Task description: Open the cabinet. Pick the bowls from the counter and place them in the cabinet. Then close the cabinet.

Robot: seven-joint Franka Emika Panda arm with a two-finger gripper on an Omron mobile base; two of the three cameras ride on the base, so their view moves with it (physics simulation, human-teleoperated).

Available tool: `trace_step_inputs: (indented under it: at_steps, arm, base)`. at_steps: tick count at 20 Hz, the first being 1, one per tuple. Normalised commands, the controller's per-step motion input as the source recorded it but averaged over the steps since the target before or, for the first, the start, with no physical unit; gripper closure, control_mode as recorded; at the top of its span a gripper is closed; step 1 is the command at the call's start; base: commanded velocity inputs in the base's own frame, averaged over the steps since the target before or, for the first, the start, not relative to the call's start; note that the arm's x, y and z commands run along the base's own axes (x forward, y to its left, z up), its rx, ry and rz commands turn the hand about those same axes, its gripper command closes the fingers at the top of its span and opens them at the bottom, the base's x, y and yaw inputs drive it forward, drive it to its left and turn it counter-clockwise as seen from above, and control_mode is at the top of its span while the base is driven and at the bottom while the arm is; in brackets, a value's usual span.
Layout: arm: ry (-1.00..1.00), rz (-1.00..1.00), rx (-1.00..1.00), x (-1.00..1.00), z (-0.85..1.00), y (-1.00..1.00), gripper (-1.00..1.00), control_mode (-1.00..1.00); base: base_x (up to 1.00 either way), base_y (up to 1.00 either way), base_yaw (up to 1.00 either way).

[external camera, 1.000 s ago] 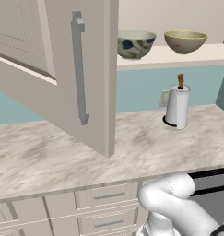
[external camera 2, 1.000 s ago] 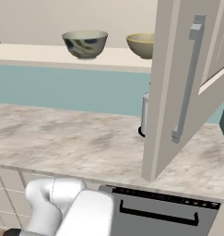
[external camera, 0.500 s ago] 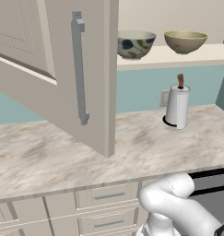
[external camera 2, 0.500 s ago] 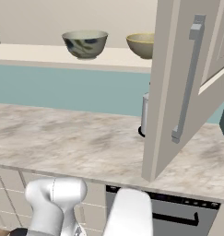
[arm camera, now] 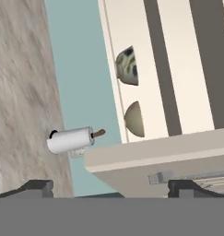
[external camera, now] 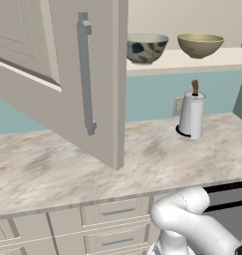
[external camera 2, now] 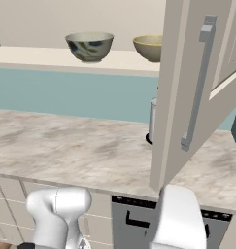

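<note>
Left base view: the 2 bowls sit side by side on the cabinet [external camera: 192, 62] shelf, the floral bowl [external camera: 147, 47] left of the tan bowl [external camera: 200, 45], both above the paper towel holder [external camera: 191, 116] on the counter [external camera: 67, 169]. The left door [external camera: 58, 74] swings wide open, its bar handle [external camera: 85, 79] upright.

Right base view: the right door [external camera 2: 197, 87] stands open, covering part of the tan bowl [external camera 2: 149, 47]; the floral bowl [external camera 2: 89, 46] sits left of it.

Hand view: the gripper [arm camera: 111, 188] is spread wide, holding nothing. The picture is rolled sideways. An open door's edge lies just beyond the fingertips, the shelf further off.

Judgement: bowls are stowed; only closing remains. Each handle's long axis runs vertical, so the doors must be pushed inward toward the shelf.
</note>
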Motion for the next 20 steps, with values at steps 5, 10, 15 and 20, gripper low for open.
trace_step_inputs:
  at_steps: [5, 10, 15, 20]
  arm:
    - [0.0, 0.0, 0.05, 0.35, -0.18, -0.26, -1.0, -1.0]
    - [0.0, 0.0, 0.07, 0.45, -0.06, -0.19, -1.0, -1.0]
    - [0.0, 0.0, 0.09, 0.45, 0.02, 0.06, -1.0, -1.0]
    - [0.0, 0.0, 0.04, 0.46, 0.04, 0.46, -1.0, -1.0]
  base:
    - [0.0, 0.0, 0.0]
    - [0.0, 0.0, 0.0]
    - [0.0, 0.0, 0.0]
    - [0.0, 0.0, 0.0]
